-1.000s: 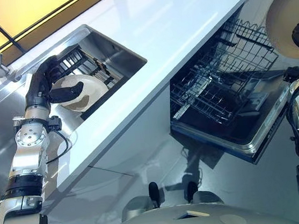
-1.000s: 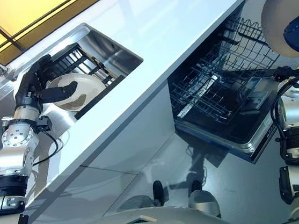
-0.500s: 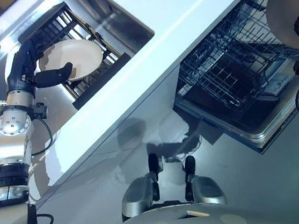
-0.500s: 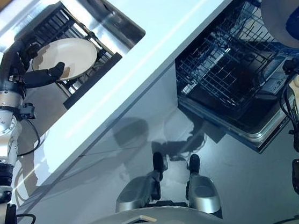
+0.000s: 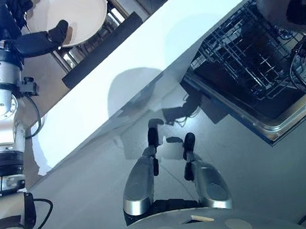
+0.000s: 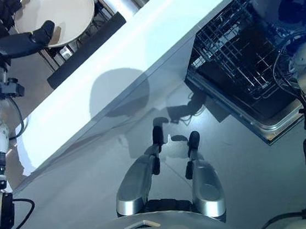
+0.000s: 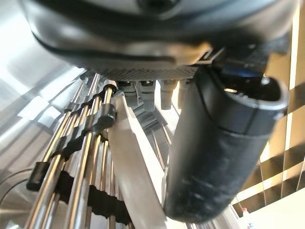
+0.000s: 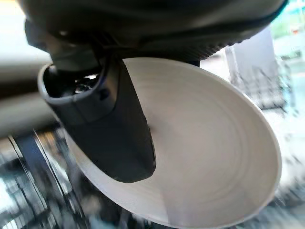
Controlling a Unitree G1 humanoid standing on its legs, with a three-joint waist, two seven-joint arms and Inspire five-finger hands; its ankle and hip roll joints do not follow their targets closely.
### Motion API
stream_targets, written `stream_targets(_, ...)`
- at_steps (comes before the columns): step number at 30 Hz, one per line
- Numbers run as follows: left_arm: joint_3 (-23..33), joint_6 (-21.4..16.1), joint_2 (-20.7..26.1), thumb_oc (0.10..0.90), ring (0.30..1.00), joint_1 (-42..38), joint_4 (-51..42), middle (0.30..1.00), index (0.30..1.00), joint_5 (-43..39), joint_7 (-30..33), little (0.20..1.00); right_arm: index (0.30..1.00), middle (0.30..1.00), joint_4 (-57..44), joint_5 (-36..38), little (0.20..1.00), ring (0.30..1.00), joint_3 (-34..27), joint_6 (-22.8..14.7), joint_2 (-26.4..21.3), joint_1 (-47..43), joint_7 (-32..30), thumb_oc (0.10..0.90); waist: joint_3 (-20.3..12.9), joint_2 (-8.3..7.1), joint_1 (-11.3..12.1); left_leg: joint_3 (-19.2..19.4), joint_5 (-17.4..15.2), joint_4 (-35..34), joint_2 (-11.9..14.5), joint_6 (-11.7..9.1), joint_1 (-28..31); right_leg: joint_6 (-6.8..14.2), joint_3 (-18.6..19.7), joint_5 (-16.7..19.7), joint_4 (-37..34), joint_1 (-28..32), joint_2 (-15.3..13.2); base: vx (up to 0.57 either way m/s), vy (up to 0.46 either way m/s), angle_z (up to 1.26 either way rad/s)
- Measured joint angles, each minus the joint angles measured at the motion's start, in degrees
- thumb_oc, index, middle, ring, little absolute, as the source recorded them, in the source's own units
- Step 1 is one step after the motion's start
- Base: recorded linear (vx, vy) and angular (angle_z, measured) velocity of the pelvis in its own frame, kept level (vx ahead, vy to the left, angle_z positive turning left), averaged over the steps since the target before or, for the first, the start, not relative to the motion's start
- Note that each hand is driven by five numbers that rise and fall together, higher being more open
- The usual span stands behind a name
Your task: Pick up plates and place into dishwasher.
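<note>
Plates, two: one [image 5: 69,13] per hand [image 5: 9,39], [image 6: 290,10].

Right hand [image 8: 114,129] grips a white plate [image 8: 209,157] — thumb across its face.

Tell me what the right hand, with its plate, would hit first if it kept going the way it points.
Most likely the dishwasher rack: the right hand holds its plate just over the rack's wires. Depth is hard to judge, so that is a guess.
</note>
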Motion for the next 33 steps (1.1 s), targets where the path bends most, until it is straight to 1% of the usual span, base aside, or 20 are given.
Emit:
stream_targets(2, -0.8, 0.0, 0.4, 0.8, 0.9, -1.1, 0.4, 0.9, 0.9, 0.0, 0.1, 0.9, 0.3, 0.3, 3.2, 0.8, 0.2, 0.3, 1.5, 3.7, 0.4, -1.3, 2.1, 0.1, 0.1, -0.01, 0.2, -0.1, 0.0, 0.4, 0.0, 0.0, -0.4, 0.0, 0.0, 0.0, 0.4, -0.4, 0.0, 0.0, 0.0, 0.0)
stream_targets(4, -0.8, 0.7, 0.8, 0.8, 0.9, -2.1, 0.4, 0.9, 0.9, 0.0, 0.2, 0.9, 0.3, 0.3, 4.2, 2.3, 0.2, 0.3, 1.8, 7.1, 0.9, -4.2, 3.6, 0.1, 1.1, 0.16, 0.1, 0.0, 0.0, 0.9, 0.0, 0.0, -0.4, 0.0, 0.0, 0.0, 0.7, -0.3, 0.0, 0.0, 0.0, 0.0)
stream_targets(5, -0.9, 1.0, 0.9, 0.8, 0.9, -2.7, 0.5, 0.9, 0.9, 0.0, 0.2, 0.9, 0.3, 0.3, 5.3, 2.3, 0.2, 0.3, 1.9, 8.2, 1.0, -5.9, 4.3, 0.1, 1.7, 0.16, 0.1, -0.1, 0.0, 1.3, 0.1, 0.0, -0.4, 0.0, 0.0, 0.0, 1.1, -0.3, 0.0, 0.0, 0.0, 0.0)
stream_targets(8, -2.5, 1.2, 0.9, 0.8, 0.9, -4.2, 1.5, 0.9, 0.9, 0.0, 0.5, 0.9, 0.302, 0.302, 8.3, 2.2, 0.203, 0.302, 2.6, 11.5, 1.9, -9.3, 6.0, 0.103, 1.8, 0.21, 0.4, -0.2, 0.0, 1.6, 0.0, 0.0, -0.4, 0.0, 0.0, 0.0, 1.6, -0.3, 0.0, 0.0, 0.0, 0.0)
stream_targets(9, -2.9, 1.3, 0.9, 0.8, 0.9, -4.6, 1.5, 0.9, 0.9, 0.0, 0.6, 0.9, 0.476, 0.476, 9.2, 1.7, 0.406, 0.476, 3.4, 12.6, 2.1, -10.0, 6.3, 0.306, 1.8, 0.21, 0.6, -0.3, 0.0, 1.8, 0.0, 0.1, -0.4, 0.0, 0.0, 0.0, 1.7, -0.3, 0.0, 0.0, 0.0, 0.0)
stream_targets(10, -3.2, 1.3, 0.9, 0.8, 0.9, -4.7, 1.5, 0.9, 0.9, 0.0, 0.7, 0.9, 0.476, 0.476, 9.7, 1.2, 0.406, 0.476, 3.9, 13.0, 2.3, -10.6, 6.5, 0.306, 1.8, 0.21, 0.7, -0.4, 0.0, 1.9, 0.0, 0.0, -0.4, 0.0, -0.1, -0.1, 2.0, -0.3, -0.1, 0.01, 0.003, 0.05)
stream_targets(11, -3.3, 1.2, 0.9, 0.8, 0.9, -4.7, 1.5, 0.9, 0.9, 0.0, 0.7, 0.9, 0.9, 0.9, 9.7, 1.1, 0.9, 0.9, 4.1, 14.0, 2.3, -10.9, 6.8, 0.8, 1.8, 0.21, 0.7, -0.6, 0.0, 2.1, -0.1, 0.0, -0.4, -0.2, -0.1, -0.3, 2.4, -0.3, -0.1, 0.02, 0.01, 0.09)
stream_targets(13, -3.5, 1.1, 0.9, 0.8, 0.9, -4.5, 1.5, 0.9, 0.9, 0.0, 0.7, 0.9, 0.9, 0.9, 9.9, 0.1, 0.9, 0.9, 4.1, 15.4, 2.3, -11.2, 7.7, 0.8, 1.8, 0.21, 0.8, -0.9, 0.0, 2.4, -0.2, 0.0, -0.4, -0.3, -0.2, -0.7, 2.9, -0.3, -0.2, 0.02, 0.018, 0.09)
stream_targets(18, -3.3, 0.7, 0.9, 0.8, 0.9, -3.3, 1.4, 0.9, 0.9, 0.0, 1.1, 0.9, 0.9, 0.9, 10.3, 0.1, 0.9, 0.9, 4.1, 17.0, 2.7, -11.1, 8.0, 0.8, 1.8, 0.22, 1.2, -1.1, 0.1, 2.8, -0.3, 0.1, -0.4, -0.3, -0.2, -0.9, 3.6, -0.3, -0.4, 0.01, 0.015, 0.03)
stream_targets(21, -3.3, 0.8, 0.9, 0.8, 0.9, -3.1, 1.4, 0.9, 0.9, 0.1, 1.1, 0.9, 0.9, 0.9, 10.3, 0.2, 0.9, 0.9, 3.9, 17.0, 3.7, -10.9, 7.2, 0.8, 1.8, 0.22, 1.0, -1.0, 0.1, 3.0, -0.3, 0.1, -0.3, -0.2, -0.2, -1.0, 4.1, -0.3, -0.5, 0.01, 0.01, -0.01)
stream_targets(23, -3.0, 0.8, 0.9, 0.8, 0.9, -2.0, 1.0, 0.9, 0.9, 0.1, 1.2, 0.9, 0.9, 0.9, 8.1, 2.9, 0.9, 0.9, 3.3, 16.8, 4.3, -9.5, 5.7, 0.8, 1.8, 0.26, 0.8, -0.9, 0.1, 3.2, -0.4, 0.1, -0.1, -0.3, 0.0, -1.1, 4.4, -0.3, -0.6, 0.04, 0.031, -0.02)
stream_targets(24, -2.9, 0.8, 0.9, 0.8, 0.9, -1.4, 0.6, 0.9, 0.9, 0.1, 1.2, 0.9, 0.9, 0.9, 6.5, 4.3, 0.9, 0.9, 2.7, 16.3, 4.4, -8.3, 5.0, 0.8, 1.8, 0.26, 0.8, -0.9, 0.1, 3.2, -0.4, 0.1, -0.1, -0.3, 0.0, -1.1, 4.4, -0.2, -0.6, 0.04, 0.031, -0.01)
stream_targets(25, -2.4, 0.7, 0.9, 0.8, 0.9, -0.8, 0.1, 0.9, 0.9, 0.1, 1.2, 0.9, 0.9, 0.9, 4.4, 6.2, 0.9, 0.9, 0.8, 15.5, 4.9, -6.8, 4.1, 0.8, 1.8, 0.27, 0.7, -0.9, 0.1, 3.2, -0.4, 0.2, 0.0, -0.3, 0.1, -1.1, 4.4, -0.2, -0.6, 0.04, 0.032, -0.02)
stream_targets(28, -2.0, 0.4, 0.9, 0.8, 0.9, 0.6, 0.1, 0.9, 0.9, 0.2, 1.2, 0.9, 0.9, 0.9, 1.1, 8.7, 0.9, 0.9, -1.9, 13.5, 6.9, -3.9, 2.1, 0.8, 1.8, 0.31, 0.3, -0.8, 0.1, 3.1, -0.4, 0.2, 0.7, -0.3, 0.2, -1.1, 4.5, 0.4, -0.6, 0.02, 0.012, -0.01)
stream_targets(33, -0.2, -0.3, 0.5, 0.8, 0.9, 3.4, -0.9, 0.9, 0.9, 1.8, 1.2, 0.9, 0.9, 0.9, -6.6, 9.3, 0.9, 0.9, -6.8, 7.5, 8.9, 2.9, -1.3, 0.8, 1.8, 0.33, -0.1, -0.7, 0.1, 2.5, -0.5, 0.2, 1.9, -0.2, 0.9, -1.2, 4.4, 1.2, -0.8, 0.06, 0.01, -0.03)
